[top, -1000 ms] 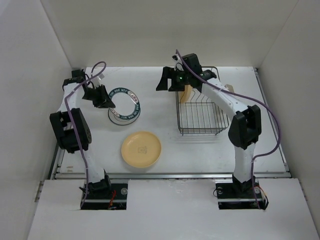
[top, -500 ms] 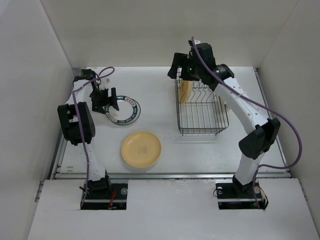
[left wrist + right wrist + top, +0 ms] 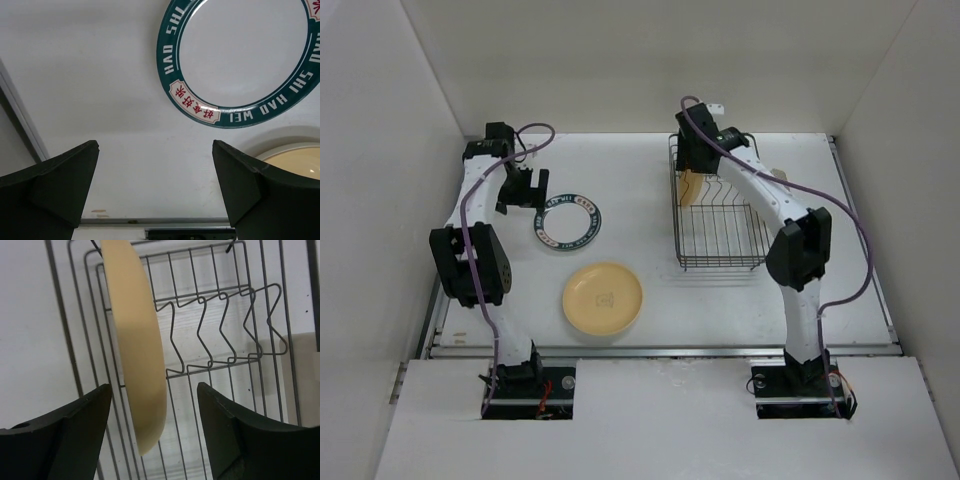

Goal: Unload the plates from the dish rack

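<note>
The dark wire dish rack [image 3: 722,228] stands at the right of the table, with one yellow-tan plate [image 3: 692,187] upright in its far left slot. My right gripper [image 3: 691,163] is open and straddles that plate's edge [image 3: 141,355]; gaps show on both sides between plate and fingers [image 3: 80,430]. A white plate with a dark green rim band [image 3: 567,221] lies flat on the table. A second yellow-tan plate [image 3: 603,298] lies flat nearer me. My left gripper [image 3: 523,188] hangs open and empty, just left of the green-rimmed plate [image 3: 240,55].
A beige caddy [image 3: 778,175] hangs on the rack's far right side. White walls close in the table on three sides. A metal rail [image 3: 660,350] runs along the near edge. The rack's divider prongs [image 3: 220,330] right of the plate hold nothing.
The left gripper opened and let go of the green-rimmed plate, which now lies flat, then drew back left. The right gripper swung over the rack and came down round the upright yellow plate.
</note>
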`<state>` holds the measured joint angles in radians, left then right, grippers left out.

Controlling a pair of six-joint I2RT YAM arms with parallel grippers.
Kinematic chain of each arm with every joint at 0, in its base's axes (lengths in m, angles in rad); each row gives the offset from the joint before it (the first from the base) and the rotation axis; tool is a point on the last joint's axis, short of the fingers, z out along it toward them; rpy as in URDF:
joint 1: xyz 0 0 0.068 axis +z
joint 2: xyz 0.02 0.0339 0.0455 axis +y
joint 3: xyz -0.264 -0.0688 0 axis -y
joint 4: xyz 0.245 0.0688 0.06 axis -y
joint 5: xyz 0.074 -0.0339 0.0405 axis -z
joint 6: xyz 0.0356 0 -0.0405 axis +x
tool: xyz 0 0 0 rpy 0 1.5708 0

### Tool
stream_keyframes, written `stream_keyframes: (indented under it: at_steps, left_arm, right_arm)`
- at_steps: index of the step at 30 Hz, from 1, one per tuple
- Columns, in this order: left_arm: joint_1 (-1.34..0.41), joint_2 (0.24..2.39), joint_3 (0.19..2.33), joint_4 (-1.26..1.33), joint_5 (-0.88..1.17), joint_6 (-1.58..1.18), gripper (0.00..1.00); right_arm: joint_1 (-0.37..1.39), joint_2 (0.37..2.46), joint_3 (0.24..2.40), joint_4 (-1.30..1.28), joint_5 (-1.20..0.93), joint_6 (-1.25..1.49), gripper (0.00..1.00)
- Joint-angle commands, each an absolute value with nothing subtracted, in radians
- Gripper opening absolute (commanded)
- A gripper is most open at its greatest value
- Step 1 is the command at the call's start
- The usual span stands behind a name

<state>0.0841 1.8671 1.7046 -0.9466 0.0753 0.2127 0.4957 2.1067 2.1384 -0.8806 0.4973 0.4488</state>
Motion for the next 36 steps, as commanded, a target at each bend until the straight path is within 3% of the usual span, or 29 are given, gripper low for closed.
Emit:
stream_keyframes:
  at_steps: [1, 3, 4, 8, 19, 23, 25, 29, 30, 33, 36]
  left_arm:
    - [0.087, 1.769, 1.709, -0.994, 0.046, 0.235, 0.96]
    - [0.087, 1.744, 1.689, -0.994, 0.067, 0.235, 0.96]
    - [0.087, 1.726, 1.672, -0.994, 0.078, 0.244, 0.96]
    - [0.087, 1.694, 1.649, -0.994, 0.078, 0.244, 0.96]
    - [0.087, 1.694, 1.66, -0.992, 0.097, 0.253, 0.96]
    - [0.087, 1.694, 1.66, -0.992, 0.097, 0.253, 0.96]
    - [0.087, 1.683, 1.66, -0.992, 0.097, 0.253, 0.96]
    - [0.087, 1.683, 1.66, -0.992, 0.087, 0.253, 0.99]
    - [0.087, 1.683, 1.66, -0.992, 0.087, 0.242, 0.99]
    - [0.097, 1.683, 1.651, -0.992, 0.087, 0.242, 0.99]
    - [0.126, 1.674, 1.641, -0.992, 0.097, 0.233, 0.99]
  right_arm:
    - [0.483, 2.138, 2.2, -0.902, 0.538, 0.449, 0.72]
    - [0.483, 2.157, 2.209, -0.902, 0.538, 0.449, 0.54]
    - [0.483, 2.157, 2.209, -0.902, 0.538, 0.449, 0.35]
    - [0.483, 2.131, 2.209, -0.893, 0.575, 0.427, 0.0]
    - [0.561, 2.071, 2.299, -0.911, 1.105, 0.351, 0.0]
    - [0.561, 1.973, 2.299, -0.898, 1.1, 0.351, 0.0]
    - [0.572, 1.927, 2.29, -0.879, 1.018, 0.351, 0.0]
    - [0.583, 1.792, 2.11, -0.706, 0.489, 0.227, 0.0]
    - [0.583, 1.781, 2.036, -0.697, 0.221, 0.206, 0.0]
    - [0.592, 1.781, 1.892, -0.687, -0.282, 0.126, 0.0]
    - [0.632, 1.845, 1.83, -0.724, -0.533, 0.078, 0.0]
